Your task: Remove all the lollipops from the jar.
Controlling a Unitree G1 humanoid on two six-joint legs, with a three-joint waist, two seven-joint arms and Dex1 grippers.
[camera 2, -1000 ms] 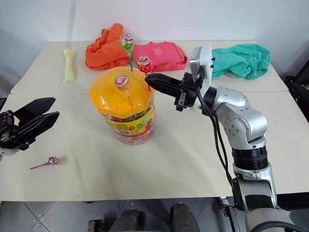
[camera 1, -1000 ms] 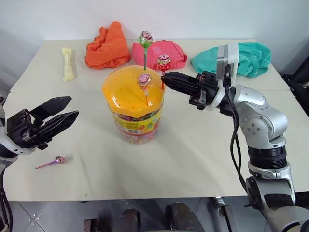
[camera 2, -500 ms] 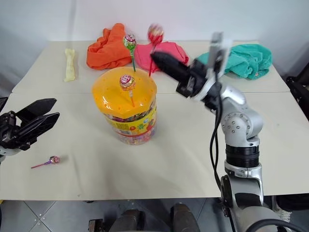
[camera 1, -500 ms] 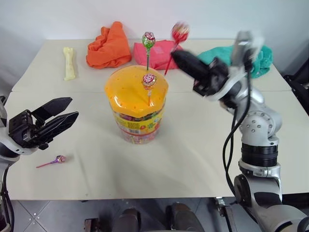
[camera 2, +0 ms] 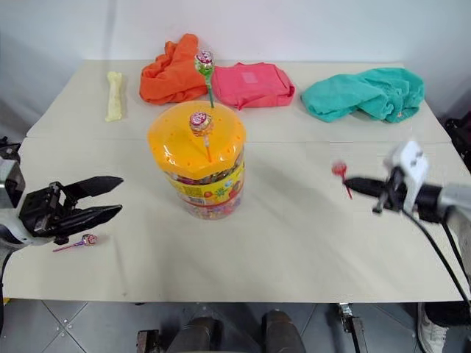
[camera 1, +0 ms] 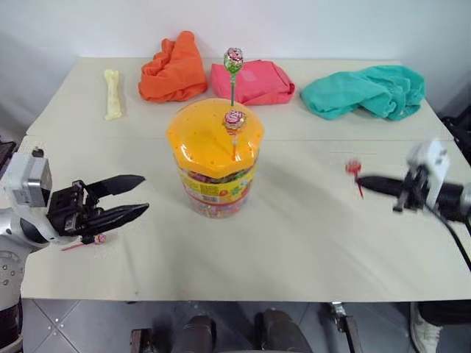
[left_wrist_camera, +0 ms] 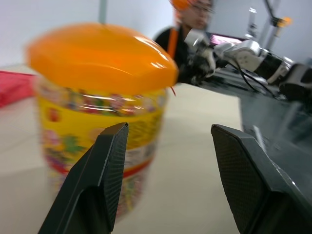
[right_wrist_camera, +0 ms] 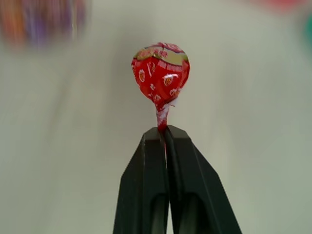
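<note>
The jar, a clear tub with a domed orange lid, stands mid-table. Two lollipops stick up from its lid: a tall one on a green stick and a short pink one. My right gripper is shut on the stick of a red lollipop, low over the table to the right of the jar; its red wrapper shows just past the fingertips. My left gripper is open, left of the jar and aimed at it. A pink lollipop lies on the table under it.
Along the far edge lie an orange cloth, a pink cloth, a teal cloth and a pale bone-shaped toy. A person shows beyond the jar in the left wrist view.
My right gripper pulled the red lollipop out of the lid, then swung far right and down to just above the table. The left gripper sank a little and turned toward the jar.
</note>
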